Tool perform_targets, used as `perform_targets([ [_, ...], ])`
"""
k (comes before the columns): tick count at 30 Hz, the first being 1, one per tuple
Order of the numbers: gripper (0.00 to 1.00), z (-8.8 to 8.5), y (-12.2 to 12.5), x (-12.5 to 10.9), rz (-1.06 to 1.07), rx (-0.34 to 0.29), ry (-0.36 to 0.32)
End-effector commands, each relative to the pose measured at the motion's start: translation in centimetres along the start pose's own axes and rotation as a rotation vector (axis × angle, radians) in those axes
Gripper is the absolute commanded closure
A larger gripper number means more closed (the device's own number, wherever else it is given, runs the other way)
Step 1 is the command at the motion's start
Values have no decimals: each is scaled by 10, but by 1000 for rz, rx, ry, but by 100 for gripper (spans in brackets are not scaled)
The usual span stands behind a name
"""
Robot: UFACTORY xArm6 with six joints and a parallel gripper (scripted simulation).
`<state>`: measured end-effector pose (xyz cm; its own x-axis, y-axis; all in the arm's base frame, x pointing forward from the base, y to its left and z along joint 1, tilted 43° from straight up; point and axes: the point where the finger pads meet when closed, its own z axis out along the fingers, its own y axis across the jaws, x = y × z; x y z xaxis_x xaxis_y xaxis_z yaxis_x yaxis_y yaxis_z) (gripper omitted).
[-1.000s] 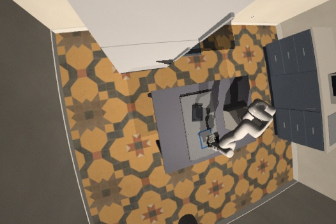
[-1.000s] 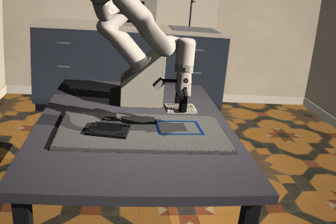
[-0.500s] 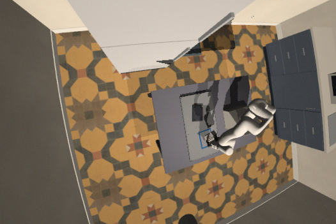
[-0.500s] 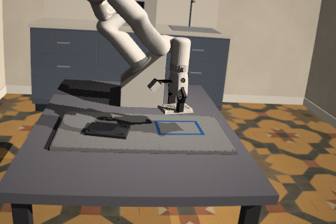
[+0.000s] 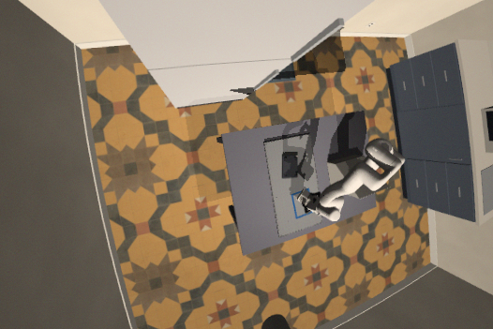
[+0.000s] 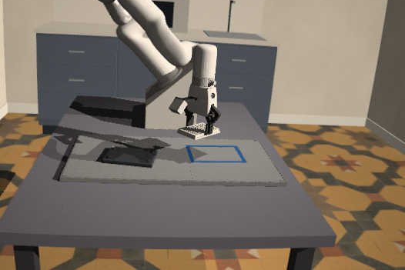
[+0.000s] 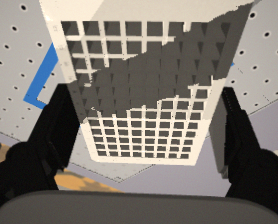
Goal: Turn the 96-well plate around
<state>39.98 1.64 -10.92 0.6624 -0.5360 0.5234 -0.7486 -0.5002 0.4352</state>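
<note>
My gripper (image 6: 199, 123) is shut on the white 96-well plate (image 6: 199, 131) and holds it in the air, right way up, above the deck's far edge behind the blue taped spot B1 (image 6: 215, 154). In the wrist view the plate (image 7: 142, 90) fills the frame between my two black fingers, turned at an angle to the deck, with a corner of the blue tape (image 7: 42, 80) at the left. The dark plate nest N1 (image 6: 127, 157) stands empty on the left half of the deck. From above, the plate (image 5: 304, 200) is small over the blue outline (image 5: 298, 205). I cannot make out the cut corner.
The grey perforated deck (image 6: 169, 165) lies on a grey table (image 6: 165, 199). The arm's base block (image 6: 162, 107) stands behind the deck. Dark shadows fall over the deck's left part. Cabinets and a counter line the back wall.
</note>
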Motion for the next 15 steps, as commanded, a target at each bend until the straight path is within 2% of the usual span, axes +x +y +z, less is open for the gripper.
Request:
perform_targets([
  [1, 100, -2, 5, 11, -129, -1, -12],
  [13, 100, -3, 25, 46, -529, 1, -12],
  [15, 100, -3, 25, 46, -529, 1, -12],
])
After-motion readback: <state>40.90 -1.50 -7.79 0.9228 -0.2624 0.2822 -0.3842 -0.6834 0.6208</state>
